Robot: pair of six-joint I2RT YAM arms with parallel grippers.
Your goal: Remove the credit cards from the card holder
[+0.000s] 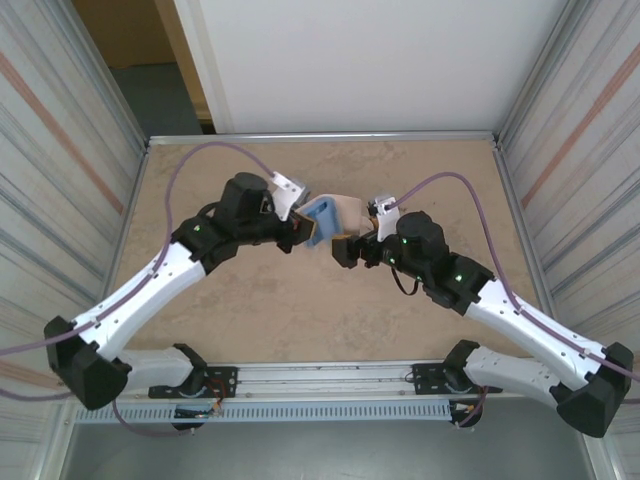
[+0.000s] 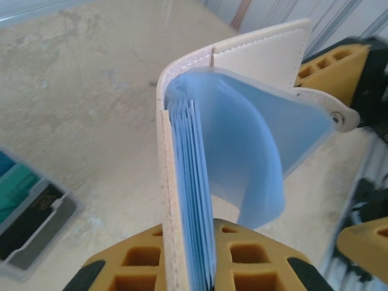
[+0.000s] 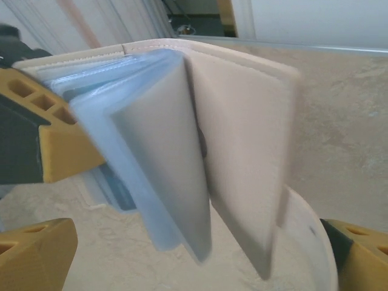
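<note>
Over table (image 1: 300,330), left end effector (image 2: 194,257) clamps card holder (image 2: 242,139).

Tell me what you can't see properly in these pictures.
- Any cards inside the card holder: its blue sleeves hide them in the left wrist view; the right wrist view is blurred.
- The loose card pile: cut off by the left wrist view's left edge.

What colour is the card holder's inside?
The card holder is pale blue inside, clearest in the left wrist view.
</note>
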